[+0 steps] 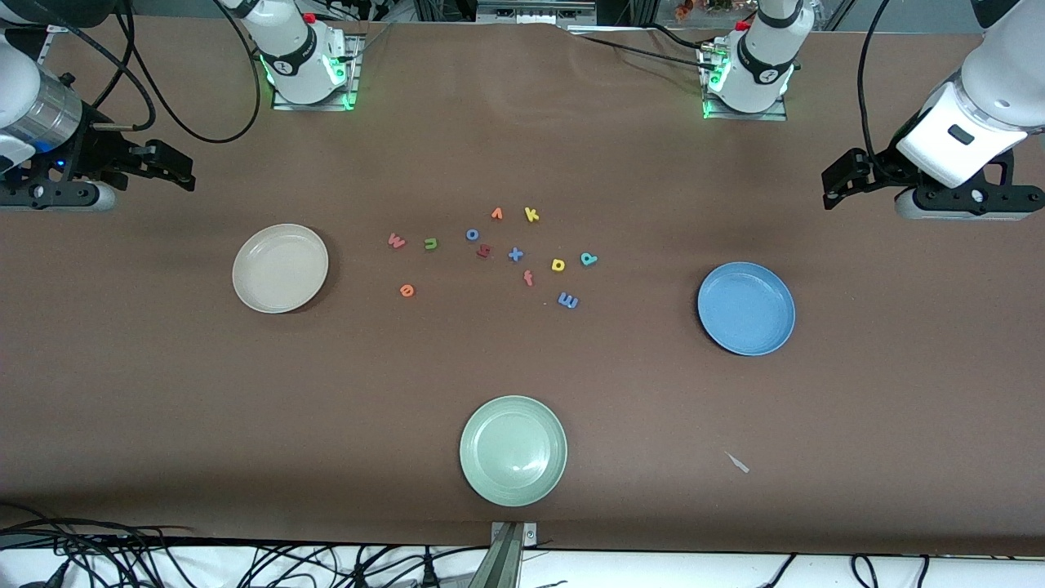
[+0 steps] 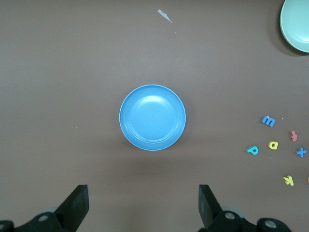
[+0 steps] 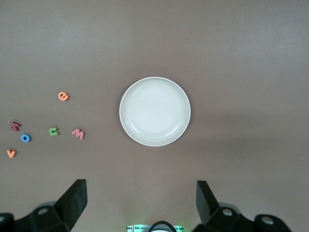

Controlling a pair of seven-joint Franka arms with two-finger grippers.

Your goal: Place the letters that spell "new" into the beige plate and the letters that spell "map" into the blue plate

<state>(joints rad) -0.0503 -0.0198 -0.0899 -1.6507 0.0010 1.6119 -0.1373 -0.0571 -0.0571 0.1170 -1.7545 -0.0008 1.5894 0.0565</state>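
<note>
The beige plate (image 1: 280,268) (image 3: 155,111) lies bare toward the right arm's end. Beside it lie the red-pink w (image 1: 396,241) (image 3: 78,133), green n (image 1: 430,243) (image 3: 54,131) and orange e (image 1: 406,290) (image 3: 63,96). The blue plate (image 1: 746,308) (image 2: 152,117) lies bare toward the left arm's end, with the blue m (image 1: 567,300) (image 2: 268,121), yellow a (image 1: 558,265) (image 2: 273,145) and teal p (image 1: 589,259) (image 2: 252,150) beside it. My right gripper (image 1: 181,167) (image 3: 141,198) hangs open high over its end. My left gripper (image 1: 834,181) (image 2: 143,200) hangs open over the other end.
A pale green plate (image 1: 513,450) lies nearest the front camera. Among the letters lie a blue o (image 1: 472,234), orange v (image 1: 496,214), yellow k (image 1: 531,215), dark red letter (image 1: 483,251), blue x (image 1: 515,254) and pink f (image 1: 528,278). A paper scrap (image 1: 738,462) lies near the front edge.
</note>
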